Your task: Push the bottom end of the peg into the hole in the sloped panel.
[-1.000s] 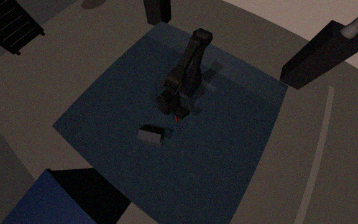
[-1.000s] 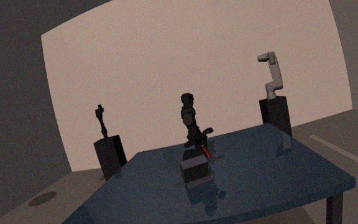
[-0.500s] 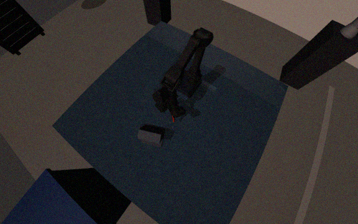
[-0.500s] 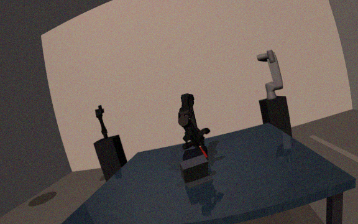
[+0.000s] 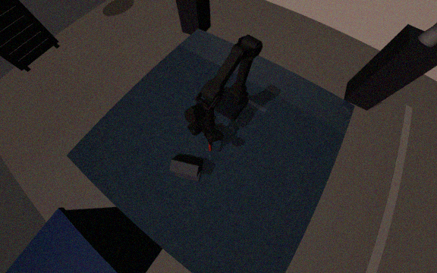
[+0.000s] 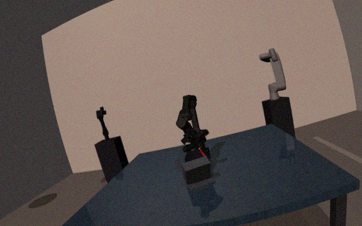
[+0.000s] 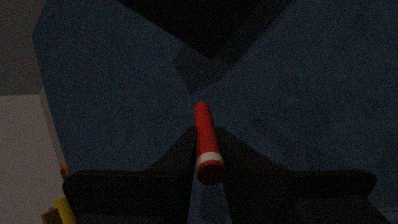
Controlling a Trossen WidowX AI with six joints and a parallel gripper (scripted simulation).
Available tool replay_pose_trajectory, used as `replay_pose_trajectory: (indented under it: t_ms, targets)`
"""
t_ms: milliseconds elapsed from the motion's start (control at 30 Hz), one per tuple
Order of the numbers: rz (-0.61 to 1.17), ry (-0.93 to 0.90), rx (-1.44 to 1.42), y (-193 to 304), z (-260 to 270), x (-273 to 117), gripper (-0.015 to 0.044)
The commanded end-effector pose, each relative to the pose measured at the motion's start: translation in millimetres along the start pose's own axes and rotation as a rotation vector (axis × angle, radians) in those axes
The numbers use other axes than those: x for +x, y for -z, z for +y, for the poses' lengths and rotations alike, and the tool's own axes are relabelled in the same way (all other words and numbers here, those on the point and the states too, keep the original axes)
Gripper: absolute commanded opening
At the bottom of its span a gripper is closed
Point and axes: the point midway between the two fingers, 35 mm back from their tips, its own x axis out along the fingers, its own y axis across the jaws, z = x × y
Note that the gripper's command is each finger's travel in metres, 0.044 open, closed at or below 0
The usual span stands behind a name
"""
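Observation:
My gripper (image 7: 205, 132) (image 5: 210, 142) is shut on the red peg (image 7: 204, 120) (image 5: 210, 147) (image 6: 202, 152). The peg is round, with a white band near its end closest to the wrist camera, and it is tilted. The panel block (image 5: 185, 169) (image 6: 197, 172) stands on the table in front of the arm. The peg is above the table, apart from the block on its robot side in the top view. The sloped face is very dark there and its hole cannot be made out. In the wrist view a large black shape (image 7: 210, 25) at the top is probably the block.
The blue table (image 5: 241, 212) (image 6: 263, 188) carries the arm and the block. Dark pedestals (image 5: 393, 72) (image 6: 278, 116) with other arms stand beyond its edge. A blue box-like object (image 5: 59, 246) is beyond the table's near corner in the top view.

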Motion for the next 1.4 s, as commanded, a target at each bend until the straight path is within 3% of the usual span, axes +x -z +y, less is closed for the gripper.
replay_pose_trajectory:
  t_ms: [0,1367]
  targets:
    - [-0.017,-0.022,0.021,-4,-1,-2,0.0000]
    - [-0.192,-0.199,0.194,-37,-28,-23,0.0000]
